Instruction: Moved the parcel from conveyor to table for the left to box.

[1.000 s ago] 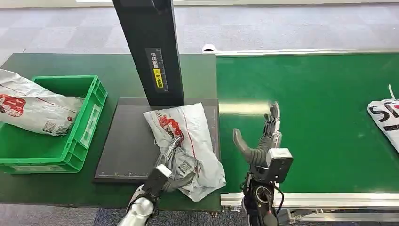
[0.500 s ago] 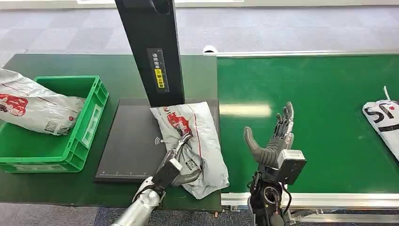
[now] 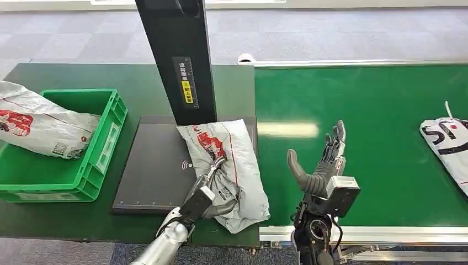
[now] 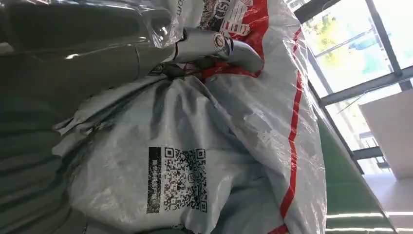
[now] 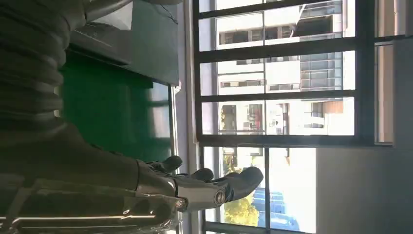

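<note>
A grey and white parcel [image 3: 237, 149] with red print lies on the black weighing plate [image 3: 149, 165], its near end hanging over the plate's front right corner. My left hand [image 3: 208, 190] grips the parcel's near end, fingers on top and thumb below, bunching the plastic. In the left wrist view the fingers [image 4: 214, 44] press into the parcel [image 4: 234, 146] above a QR label. My right hand [image 3: 320, 165] is raised over the green conveyor [image 3: 375, 99], fingers spread and holding nothing. In the right wrist view that hand [image 5: 195, 187] is seen against windows.
A green crate [image 3: 105, 149] at the left holds another parcel [image 3: 38, 127]. A black post [image 3: 176, 55] rises behind the plate. A white parcel with black letters [image 3: 447, 146] lies at the conveyor's right end. The table's front edge is close below my left hand.
The view shifted slightly at first. The white parcel on the conveyor has drifted left. My left hand keeps its hold on the parcel; the right hand stays raised and spread.
</note>
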Tool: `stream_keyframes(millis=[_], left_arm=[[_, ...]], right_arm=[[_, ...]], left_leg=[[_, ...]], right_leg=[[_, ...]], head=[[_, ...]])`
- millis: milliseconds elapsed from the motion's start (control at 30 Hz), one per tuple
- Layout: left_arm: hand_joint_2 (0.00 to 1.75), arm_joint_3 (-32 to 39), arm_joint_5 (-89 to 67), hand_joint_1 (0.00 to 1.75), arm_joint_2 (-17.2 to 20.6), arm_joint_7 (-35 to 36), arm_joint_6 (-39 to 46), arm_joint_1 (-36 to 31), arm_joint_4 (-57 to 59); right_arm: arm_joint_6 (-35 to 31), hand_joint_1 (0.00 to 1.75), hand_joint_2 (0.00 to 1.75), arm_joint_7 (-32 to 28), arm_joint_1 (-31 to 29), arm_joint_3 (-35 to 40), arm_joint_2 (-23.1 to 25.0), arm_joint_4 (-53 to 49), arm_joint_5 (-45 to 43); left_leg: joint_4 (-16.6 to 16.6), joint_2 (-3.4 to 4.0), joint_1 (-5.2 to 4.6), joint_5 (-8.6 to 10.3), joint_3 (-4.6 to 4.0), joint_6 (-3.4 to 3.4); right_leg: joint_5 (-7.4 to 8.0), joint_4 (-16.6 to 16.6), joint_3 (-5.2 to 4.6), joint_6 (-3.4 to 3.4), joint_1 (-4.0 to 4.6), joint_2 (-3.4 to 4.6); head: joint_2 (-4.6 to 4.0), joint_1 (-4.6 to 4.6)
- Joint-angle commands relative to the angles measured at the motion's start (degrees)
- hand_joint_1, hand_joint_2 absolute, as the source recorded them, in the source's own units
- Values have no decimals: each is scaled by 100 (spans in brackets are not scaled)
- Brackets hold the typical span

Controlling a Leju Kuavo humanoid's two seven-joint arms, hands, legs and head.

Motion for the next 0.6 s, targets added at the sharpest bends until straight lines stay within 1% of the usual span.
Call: stream_keyframes(millis=[33, 600], left_arm=[[175, -120, -21, 0, 160, 72, -23, 22, 479], [175, -120, -21, 0, 160, 72, -23, 22, 479]], right_arm=[[-20, 0, 175, -15, -59, -85, -65, 71, -22], [-20, 0, 175, -15, -59, -85, -65, 71, -22]], left_leg=[[-14, 11, 2, 8, -1, 1], [-6, 7, 0, 2, 6, 1]], right_leg=[[12, -16, -3, -5, 3, 7], [4, -7, 5, -2, 1, 5]], head=[[0, 0], [0, 0]])
